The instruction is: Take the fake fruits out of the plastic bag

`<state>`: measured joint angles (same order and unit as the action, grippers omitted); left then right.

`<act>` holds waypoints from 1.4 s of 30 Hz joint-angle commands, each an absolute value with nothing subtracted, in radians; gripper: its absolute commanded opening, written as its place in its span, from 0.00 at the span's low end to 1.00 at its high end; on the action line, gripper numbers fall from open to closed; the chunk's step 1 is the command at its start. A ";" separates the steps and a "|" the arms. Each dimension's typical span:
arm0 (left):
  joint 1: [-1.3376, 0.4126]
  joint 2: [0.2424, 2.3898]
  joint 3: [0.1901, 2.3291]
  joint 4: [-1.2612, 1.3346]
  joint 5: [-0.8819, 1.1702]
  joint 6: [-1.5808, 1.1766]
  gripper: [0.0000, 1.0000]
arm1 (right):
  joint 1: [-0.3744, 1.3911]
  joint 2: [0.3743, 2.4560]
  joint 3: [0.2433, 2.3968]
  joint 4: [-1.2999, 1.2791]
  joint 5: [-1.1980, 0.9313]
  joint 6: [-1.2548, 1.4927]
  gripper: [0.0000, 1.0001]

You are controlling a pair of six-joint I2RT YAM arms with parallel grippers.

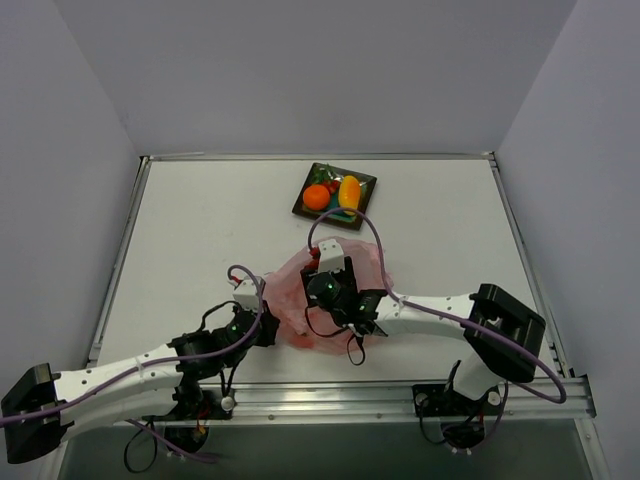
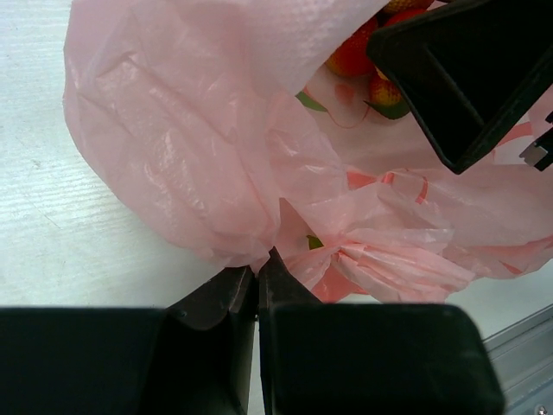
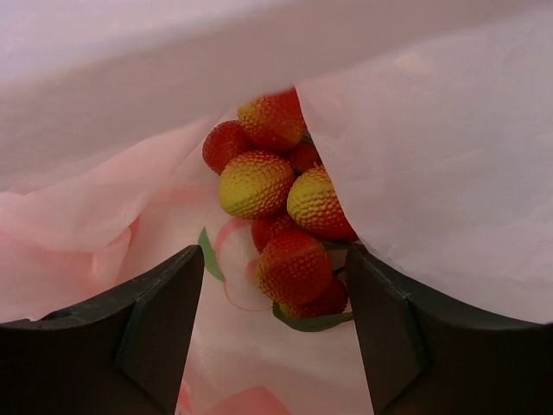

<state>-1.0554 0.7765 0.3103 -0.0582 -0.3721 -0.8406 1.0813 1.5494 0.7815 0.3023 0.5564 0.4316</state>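
Thin crinkled translucent pink plastic bag (image 1: 288, 292) lies on the white surface (image 1: 200, 230), towards its near edge. Left gripper (image 2: 257, 270): fingers together, clamped on a fold of the bag. Right gripper (image 3: 272, 255): jaws apart, holding nothing, at the bag's mouth and facing a cluster of small red-and-yellow bumpy plastic fruits (image 3: 263, 186) (green leaves beneath) inside the bag. Round orange fruit (image 1: 316, 197) and oblong yellow-orange mango (image 1: 349, 191) rest on the square dark-rimmed teal plate (image 1: 303, 208), just behind the bag.
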 commanded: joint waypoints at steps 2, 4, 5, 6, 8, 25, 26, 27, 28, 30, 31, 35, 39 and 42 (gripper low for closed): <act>-1.060 0.779 0.383 -0.077 -0.396 -0.828 0.02 | 1.081 1.575 0.779 0.295 0.624 0.468 0.63; -1.060 0.784 0.391 -0.080 -0.396 -0.825 0.02 | 1.080 1.583 0.778 0.296 0.623 0.474 0.62; -1.060 0.788 0.391 -0.077 -0.397 -0.825 0.02 | 1.080 1.594 0.776 0.296 0.623 0.476 0.61; -1.060 0.787 0.391 -0.075 -0.396 -0.825 0.02 | 1.078 1.600 0.778 0.296 0.620 0.476 0.59; -1.060 0.791 0.393 -0.068 -0.394 -0.825 0.02 | 1.075 1.623 0.785 0.296 0.611 0.471 0.57; -1.058 0.819 0.433 -0.018 -0.449 -0.733 0.02 | 1.157 1.406 0.776 0.249 0.571 0.420 0.01; -1.057 0.824 0.442 -0.017 -0.463 -0.723 0.02 | 1.160 1.375 0.779 0.236 0.545 0.419 0.00; -1.055 0.830 0.452 0.023 -0.466 -0.707 0.02 | 1.160 1.315 0.779 0.224 0.535 0.422 0.00; -1.055 0.839 0.454 0.031 -0.465 -0.701 0.02 | 1.160 1.284 0.778 0.207 0.525 0.426 0.00; -1.054 0.850 0.460 0.041 -0.460 -0.695 0.02 | 1.158 1.231 0.776 0.196 0.482 0.428 0.00; -1.052 0.854 0.462 0.040 -0.460 -0.695 0.02 | 1.158 1.189 0.778 0.187 0.463 0.428 0.00; -1.052 0.842 0.463 0.025 -0.465 -0.696 0.02 | 1.157 1.137 0.787 0.176 0.416 0.434 0.00; -1.051 0.833 0.479 0.002 -0.479 -0.696 0.02 | 1.158 1.123 0.825 0.172 0.266 0.431 0.00; -1.051 0.847 0.492 0.017 -0.457 -0.693 0.02 | 1.158 1.138 0.868 0.208 0.187 0.405 0.00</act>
